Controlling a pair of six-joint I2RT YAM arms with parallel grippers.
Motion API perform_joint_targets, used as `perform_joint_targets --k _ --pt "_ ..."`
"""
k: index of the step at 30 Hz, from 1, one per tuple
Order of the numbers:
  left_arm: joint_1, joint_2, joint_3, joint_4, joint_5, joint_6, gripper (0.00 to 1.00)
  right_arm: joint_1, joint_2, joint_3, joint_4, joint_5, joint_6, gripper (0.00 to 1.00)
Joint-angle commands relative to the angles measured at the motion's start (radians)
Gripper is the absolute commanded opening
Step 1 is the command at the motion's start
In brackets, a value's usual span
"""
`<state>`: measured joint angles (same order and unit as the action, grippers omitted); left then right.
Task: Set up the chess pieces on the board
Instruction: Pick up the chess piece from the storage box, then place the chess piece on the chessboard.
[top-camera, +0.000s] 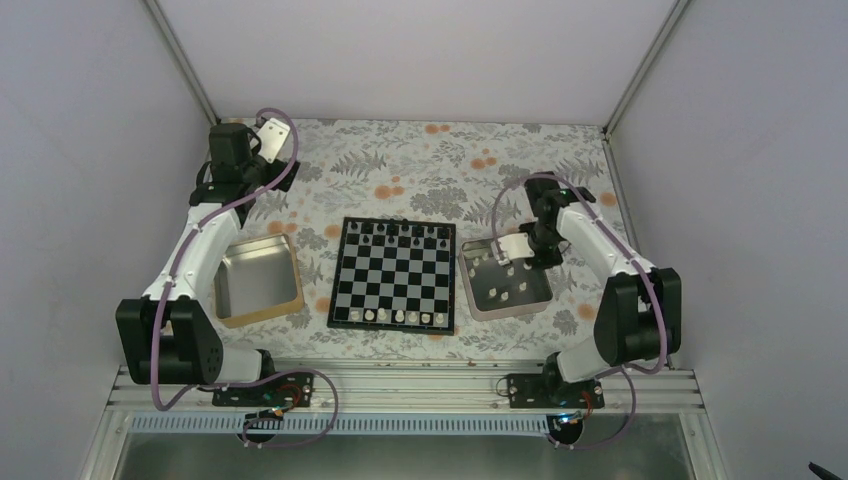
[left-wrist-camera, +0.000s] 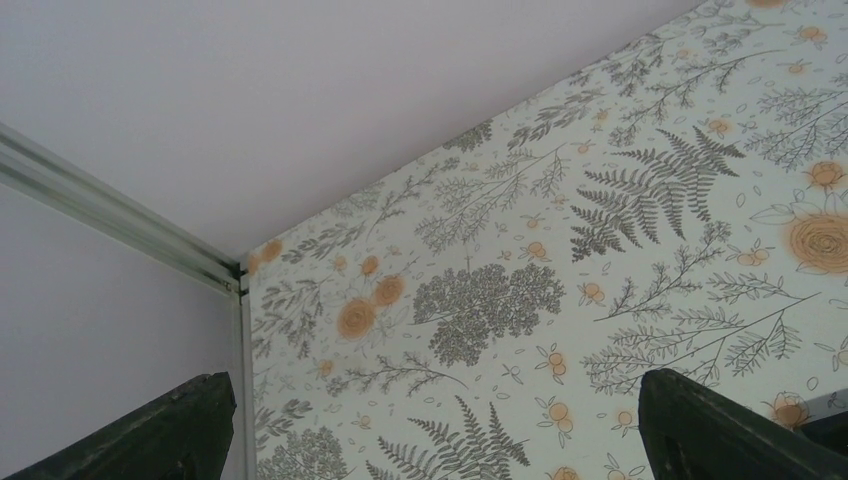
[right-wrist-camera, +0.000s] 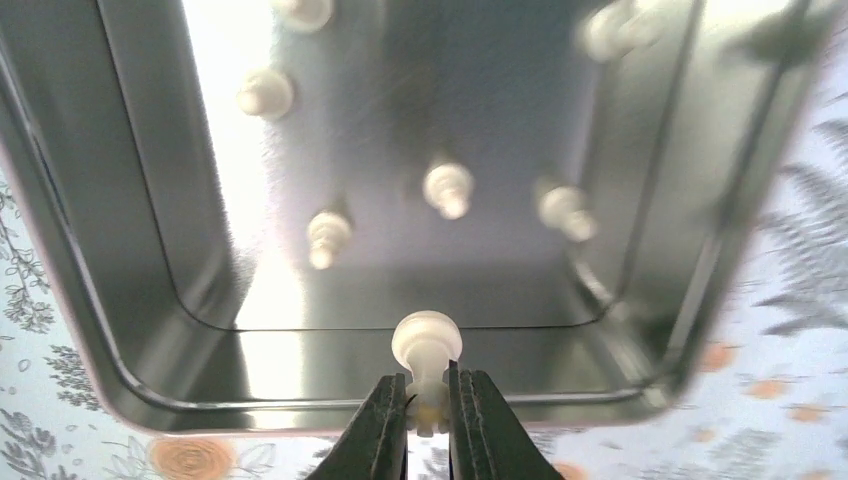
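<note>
The flowered tablecloth (top-camera: 400, 170) covers the whole table, and both arms reach out over it from the near edge. In the middle lies the board (top-camera: 393, 273), with a gold-rimmed tray (top-camera: 255, 285) to its left and a silver tray (top-camera: 535, 298) just beside its right edge. The left gripper (left-wrist-camera: 435, 400) hangs over the cloth by the far left corner, its fingers spread wide with nothing between them. The right gripper (right-wrist-camera: 427, 400) is over the silver tray, pinched tight on the upper part of one white piece (right-wrist-camera: 427, 345). Of the chess pieces (top-camera: 400, 317), a few stand along the board's near row and several lie loose in the silver tray. Black pieces (top-camera: 400, 232) line the far rows.
</note>
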<state>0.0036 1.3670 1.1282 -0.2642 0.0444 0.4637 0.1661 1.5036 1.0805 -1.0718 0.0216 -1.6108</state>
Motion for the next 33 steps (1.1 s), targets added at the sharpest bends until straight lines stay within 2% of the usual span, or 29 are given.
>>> perform_joint_targets --k 1,10,16,28,33 --pt "0.003 -0.028 0.018 -0.004 0.036 0.002 1.00 0.100 0.013 0.112 -0.093 0.014 0.062 0.04" --pt "0.002 -0.053 0.030 -0.028 0.069 0.004 1.00 0.440 0.205 0.382 -0.185 0.020 0.171 0.04" --pt "0.003 -0.065 0.029 -0.036 0.086 0.004 1.00 0.611 0.376 0.588 -0.203 0.006 0.203 0.04" --pt "0.003 -0.095 0.009 -0.023 0.097 0.006 1.00 0.797 0.637 0.926 -0.215 -0.015 0.193 0.04" --pt "0.003 -0.097 0.008 -0.019 0.089 0.014 1.00 0.852 0.702 0.983 -0.200 -0.021 0.187 0.04"
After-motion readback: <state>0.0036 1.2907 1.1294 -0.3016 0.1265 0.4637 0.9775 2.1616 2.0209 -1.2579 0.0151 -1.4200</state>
